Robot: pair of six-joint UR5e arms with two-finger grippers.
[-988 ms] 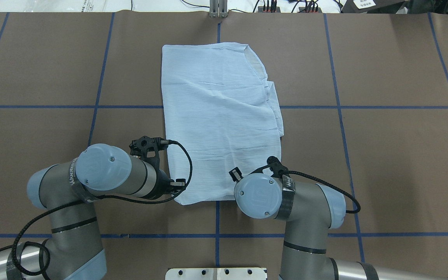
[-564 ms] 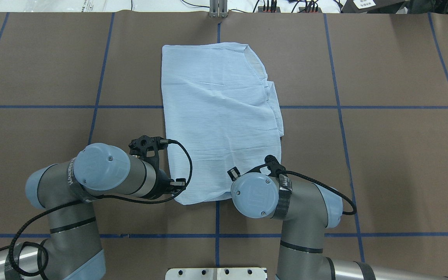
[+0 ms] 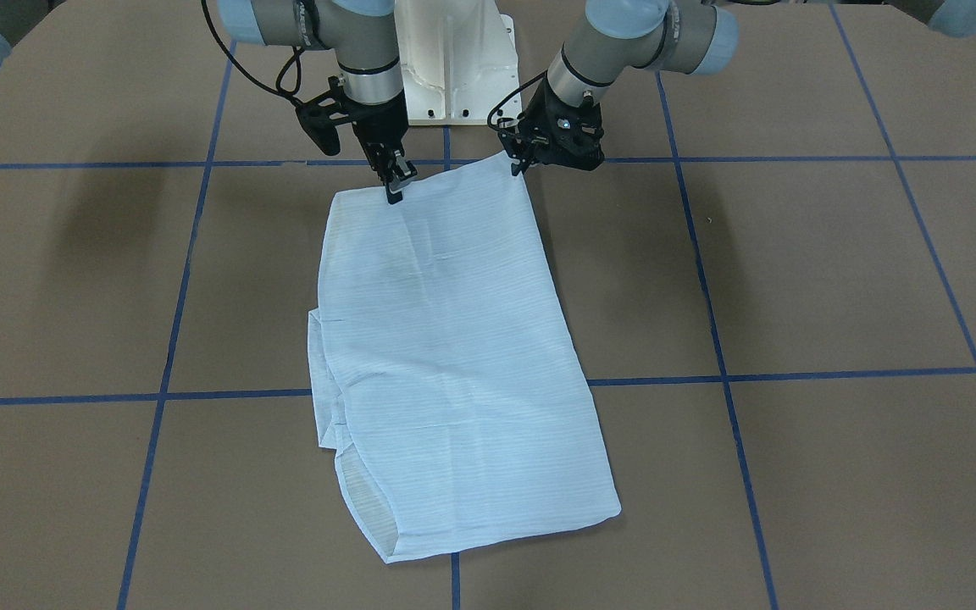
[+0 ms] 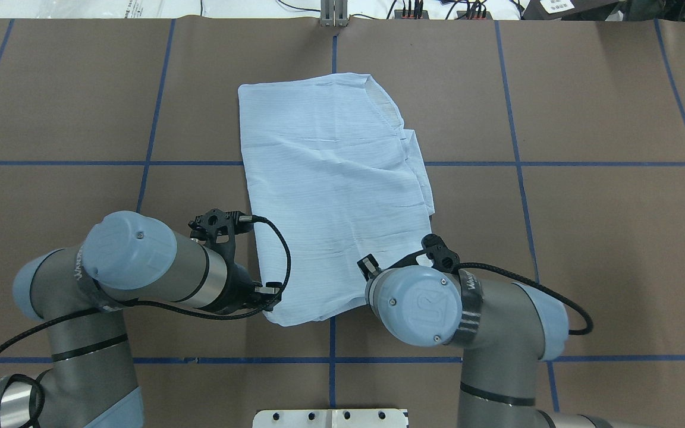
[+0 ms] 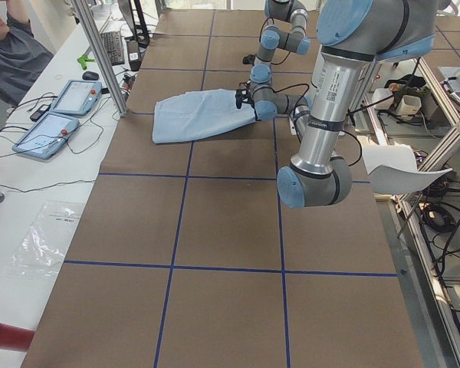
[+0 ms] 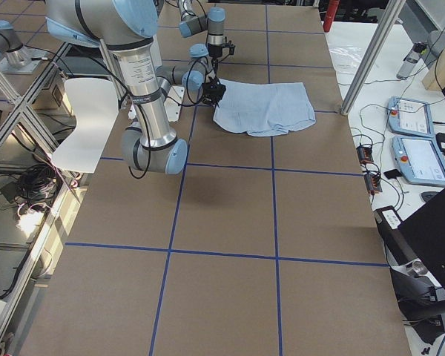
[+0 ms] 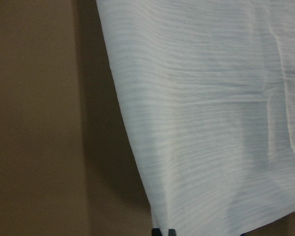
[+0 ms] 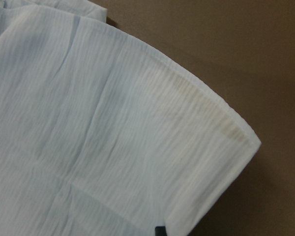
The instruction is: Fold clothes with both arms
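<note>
The clothes are one light blue striped shirt (image 4: 336, 178), folded into a long rectangle on the brown table (image 4: 586, 238). Its edge nearest the robot is raised off the table. My left gripper (image 3: 518, 161) is shut on one near corner; in the overhead view it (image 4: 266, 295) sits at the shirt's near left corner. My right gripper (image 3: 394, 188) is shut on the same near edge, further along, and the overhead view hides it under its wrist. Both wrist views are filled with the shirt (image 7: 211, 123) (image 8: 113, 147), with a dark fingertip at the bottom edge.
The white pedestal base (image 3: 454, 68) stands just behind the grippers. Blue tape lines (image 4: 556, 163) grid the table. Teach pendants (image 5: 57, 115) lie on a side table beyond the far edge, where a person (image 5: 8, 54) sits. A metal post (image 4: 333, 15) stands at the far edge.
Both arms have risen. The shirt has slid toward the robot and twisted slightly, its far left corner moving left.
</note>
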